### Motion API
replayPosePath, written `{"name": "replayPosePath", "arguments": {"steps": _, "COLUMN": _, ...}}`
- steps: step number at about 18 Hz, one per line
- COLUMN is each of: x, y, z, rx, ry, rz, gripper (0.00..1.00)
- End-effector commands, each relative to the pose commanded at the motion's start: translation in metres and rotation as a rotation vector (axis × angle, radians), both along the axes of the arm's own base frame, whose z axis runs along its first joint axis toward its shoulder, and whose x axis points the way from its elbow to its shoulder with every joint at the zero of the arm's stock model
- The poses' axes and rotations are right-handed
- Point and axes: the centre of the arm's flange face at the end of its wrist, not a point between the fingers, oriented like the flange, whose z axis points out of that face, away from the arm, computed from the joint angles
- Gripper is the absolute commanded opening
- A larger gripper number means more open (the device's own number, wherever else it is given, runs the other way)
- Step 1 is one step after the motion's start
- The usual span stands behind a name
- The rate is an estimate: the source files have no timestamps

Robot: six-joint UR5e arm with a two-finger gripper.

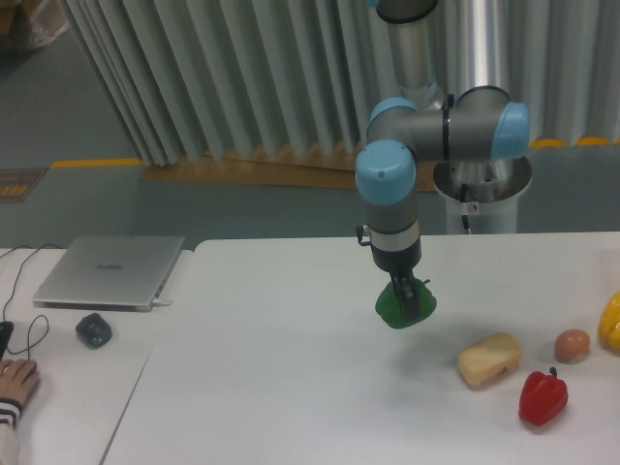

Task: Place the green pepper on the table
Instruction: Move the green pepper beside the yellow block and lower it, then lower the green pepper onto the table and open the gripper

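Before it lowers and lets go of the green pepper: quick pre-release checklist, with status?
1. Grip: gripper shut on the green pepper: ok.
2. Pepper height: a shadow lies on the table apart from the pepper, so it looks airborne; exact gap: cannot tell.
3. Drop zone below the pepper: bare white tabletop: ok.
4. Neighbours: bread roll, egg and red pepper sit off to the right, clear of the pepper: ok.
5. Person's hand at the left edge, far from the arm: ok.
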Motion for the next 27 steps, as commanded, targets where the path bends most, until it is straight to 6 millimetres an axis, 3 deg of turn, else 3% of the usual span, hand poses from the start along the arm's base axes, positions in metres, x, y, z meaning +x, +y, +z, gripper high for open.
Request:
{"name": "replayPosePath", "arguments": {"steps": 13, "x": -0.02, "y": 0.008, "z": -0.035, "rx": -0.022, "ry": -0.011, "rz": 0.018, "gripper": 0.14}}
{"name": "replayPosePath", "arguments": {"steps": 21, "x": -0.023, "y": 0.008, "z": -0.039, "rx": -0.026, "ry": 0.014, "rz": 0.016, "gripper": 0.16}}
{"name": "replayPosePath", "arguments": {"steps": 25, "x": -0.024, "y": 0.007, "z": -0.039, "rx": -0.031, "ry": 0.022, "rz": 0.015, "gripper": 0.26}}
{"name": "replayPosePath", "arguments": {"steps": 27, "x": -0.024, "y": 0.008, "z": -0.037, "rx": -0.023, "ry": 0.027, "rz": 0.015, "gripper": 0.45}}
